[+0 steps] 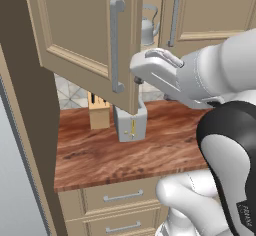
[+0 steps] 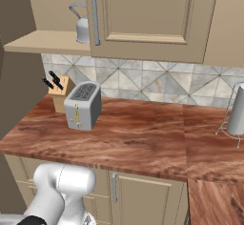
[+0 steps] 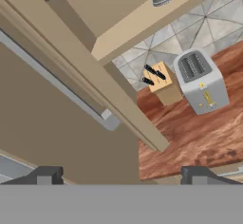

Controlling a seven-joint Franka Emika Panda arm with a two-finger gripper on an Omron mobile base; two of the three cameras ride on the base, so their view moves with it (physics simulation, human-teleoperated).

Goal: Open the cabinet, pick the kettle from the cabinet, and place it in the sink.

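Kitchen counter [image 2: 143, 133], left cabinet [image 1: 75, 25] door swung open.
Gripper [image 3: 121, 175] fingers spread wide, empty; kettle [image 2: 82, 26] sits upper left on shelf. You should clear the door edge, then reach in for its handle.

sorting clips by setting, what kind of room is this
A simulated kitchen, it seems: a wood-look counter with a toaster and a knife block, a tiled backsplash behind them, and a beige wall cabinet, one door open, holding a kettle.
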